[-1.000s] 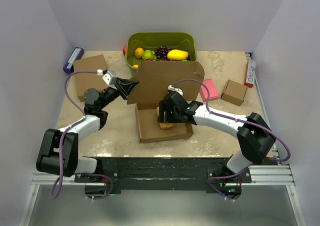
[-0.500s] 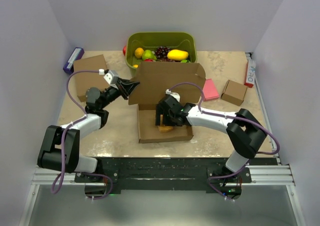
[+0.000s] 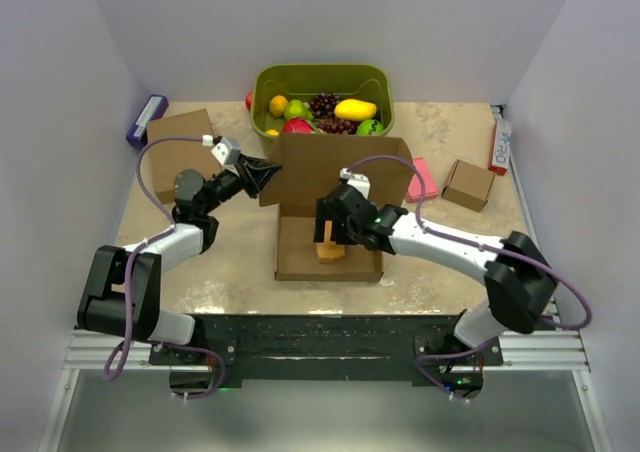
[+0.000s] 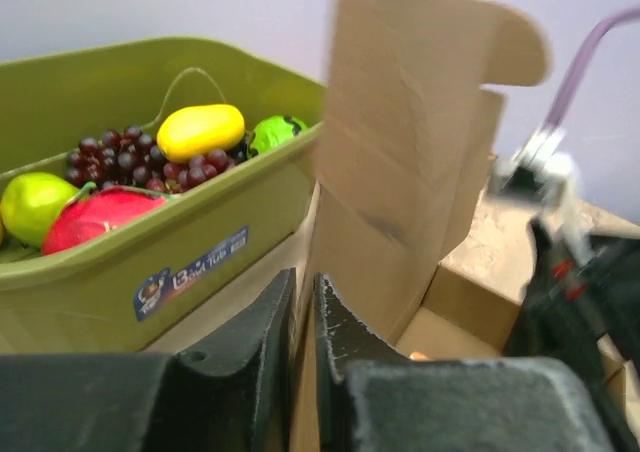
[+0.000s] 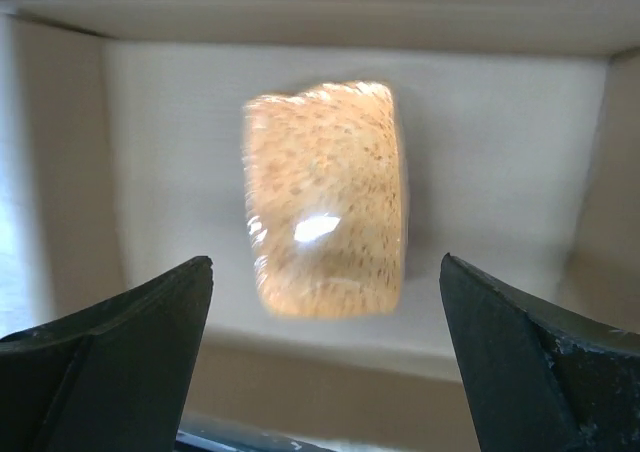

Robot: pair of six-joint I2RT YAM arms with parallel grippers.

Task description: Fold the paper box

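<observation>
Between the almost-closed jaws of the left gripper (image 4: 303, 282) the side edge of the raised lid is sitting, so that arm appears to be pinching the paper box (image 3: 345, 167), a plain brown corrugated cardboard mailer with die-cut flaps, and propping its lid upright. The right gripper (image 5: 325, 260) is hanging wide open above the tray, gripping nothing. A speckled orange-tan rounded block (image 5: 325, 202) is lying below and between its jaws, touching neither. The step looks like lid-closing: the right arm is needing to clear the tray before the left swings the lid forward and tucks the tabs. The arm is hiding the tray's side flaps from above. Motion is blurring the left wrist view, and what the block is remains unclear.
</observation>
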